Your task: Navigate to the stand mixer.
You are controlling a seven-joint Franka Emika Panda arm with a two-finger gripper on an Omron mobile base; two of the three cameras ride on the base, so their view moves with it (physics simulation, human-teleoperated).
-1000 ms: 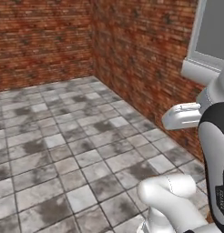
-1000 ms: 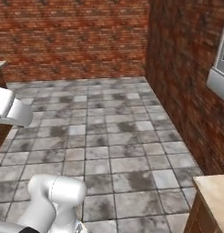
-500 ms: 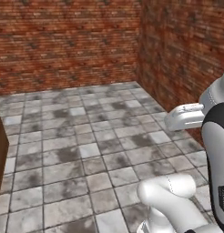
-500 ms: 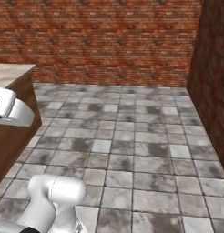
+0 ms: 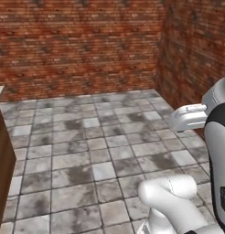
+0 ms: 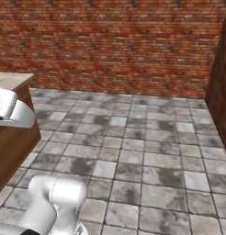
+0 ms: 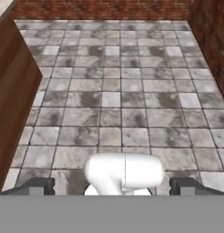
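Fingertips (image 7: 38,185) of the gripper (image 7: 114,189) sit wide apart, empty. Beyond lies grey tiled floor (image 5: 100,141), a wooden cabinet (image 6: 14,137) at left, then brick wall (image 6: 115,46). Stand mixer's place can't be told; navigation looks largely undone.

One wooden cabinet (image 7: 13,86), two brick walls (image 5: 77,45), one tiled floor (image 6: 147,156).

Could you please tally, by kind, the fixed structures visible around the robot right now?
Brick walls: 2, the back wall and the right side wall
Tiled floor: 1
Wooden counter: 1
Total: 4
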